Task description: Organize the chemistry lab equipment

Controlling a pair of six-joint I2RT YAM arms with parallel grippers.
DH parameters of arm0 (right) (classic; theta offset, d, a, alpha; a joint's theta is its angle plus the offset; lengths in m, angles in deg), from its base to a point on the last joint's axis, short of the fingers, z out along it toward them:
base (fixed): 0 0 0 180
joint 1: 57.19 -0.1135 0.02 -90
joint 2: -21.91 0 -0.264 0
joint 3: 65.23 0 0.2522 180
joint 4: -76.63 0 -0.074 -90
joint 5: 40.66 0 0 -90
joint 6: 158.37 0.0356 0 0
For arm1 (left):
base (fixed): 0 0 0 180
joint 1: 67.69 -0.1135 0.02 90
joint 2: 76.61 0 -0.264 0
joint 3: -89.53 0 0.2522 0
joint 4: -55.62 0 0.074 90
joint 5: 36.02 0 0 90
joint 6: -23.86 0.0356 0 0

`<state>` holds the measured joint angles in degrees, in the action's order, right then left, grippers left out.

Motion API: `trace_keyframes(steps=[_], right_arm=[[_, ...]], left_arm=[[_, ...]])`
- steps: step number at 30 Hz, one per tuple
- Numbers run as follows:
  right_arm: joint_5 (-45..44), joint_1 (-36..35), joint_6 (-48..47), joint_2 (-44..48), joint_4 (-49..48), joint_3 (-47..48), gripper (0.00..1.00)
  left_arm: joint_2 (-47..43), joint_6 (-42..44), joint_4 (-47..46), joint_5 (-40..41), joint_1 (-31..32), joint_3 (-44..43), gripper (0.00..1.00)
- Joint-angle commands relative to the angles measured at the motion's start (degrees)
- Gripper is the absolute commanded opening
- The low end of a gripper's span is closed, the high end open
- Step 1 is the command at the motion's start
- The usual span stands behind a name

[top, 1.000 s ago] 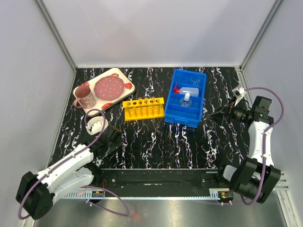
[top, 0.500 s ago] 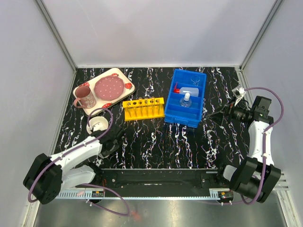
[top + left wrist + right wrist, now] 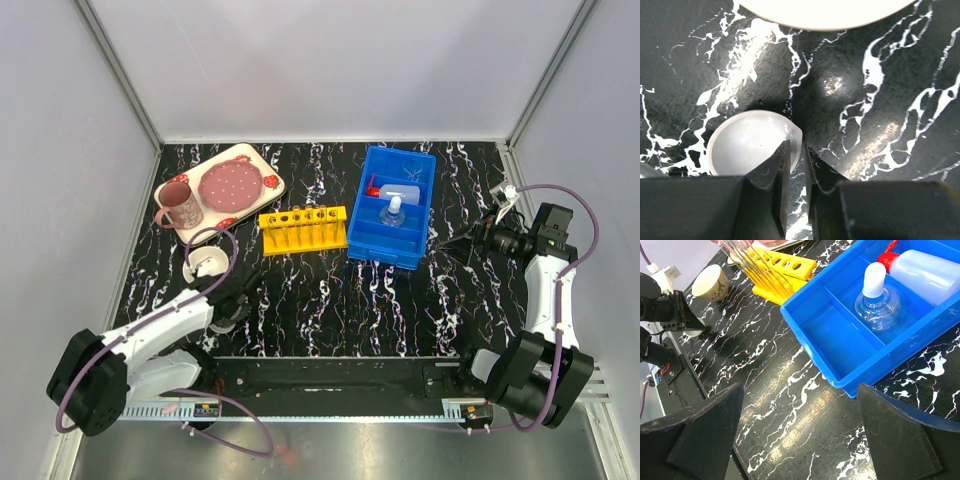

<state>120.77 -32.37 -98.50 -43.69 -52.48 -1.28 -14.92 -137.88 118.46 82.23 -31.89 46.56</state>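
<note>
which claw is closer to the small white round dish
Left. The left claw straddles the rim of the small white round dish; the right claw sits far off beside the blue plastic bin.

You have a white-veined black table (image 3: 330,290), yellow rack (image 3: 303,228), blue bin (image 3: 385,255), small white dish (image 3: 747,145), pink mug (image 3: 181,206), pink dotted plate (image 3: 230,184), strawberry-patterned tray (image 3: 218,163), red-capped translucent bottle (image 3: 927,272).

a pink mug (image 3: 180,205) and dotted plate (image 3: 232,184) sit on a strawberry tray (image 3: 250,154), a white bowl (image 3: 203,264) nearby.
</note>
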Motion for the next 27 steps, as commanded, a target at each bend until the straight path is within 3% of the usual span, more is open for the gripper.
trace_keyframes(steps=[1,7,14,17,18,21,27], right_arm=[[0.63,0.23,-0.72,1.27,-0.74,0.08,1.0],[0.8,0.23,-0.72,1.18,-0.74,-0.01,1.0],[1.16,0.23,-0.81,1.27,-0.65,-0.01,1.0],[1.16,0.23,-0.72,1.18,-0.74,-0.01,1.0],[1.16,0.23,-0.72,1.18,-0.74,-0.01,1.0],[1.25,0.23,-0.81,1.18,-0.74,-0.01,1.0],[1.16,0.23,-0.81,1.18,-0.74,-0.01,1.0]], left_arm=[[-5.42,1.43,-2.41,-1.79,-0.11,0.12,0.17],[-12.72,2.31,-2.32,-1.71,-0.2,1.7,0.13],[-15.28,1.69,-3.55,-2.5,-0.19,3.11,0.12],[-13.97,1.18,-3.47,-2.15,-0.2,2.76,0.27],[-12.4,0.82,-2.33,-1.89,-0.2,2.15,0.38],[-8.27,0.55,-0.74,-1.0,-0.2,0.65,0.48],[-0.98,1.0,0.66,-0.83,-0.2,-2.69,0.45]])
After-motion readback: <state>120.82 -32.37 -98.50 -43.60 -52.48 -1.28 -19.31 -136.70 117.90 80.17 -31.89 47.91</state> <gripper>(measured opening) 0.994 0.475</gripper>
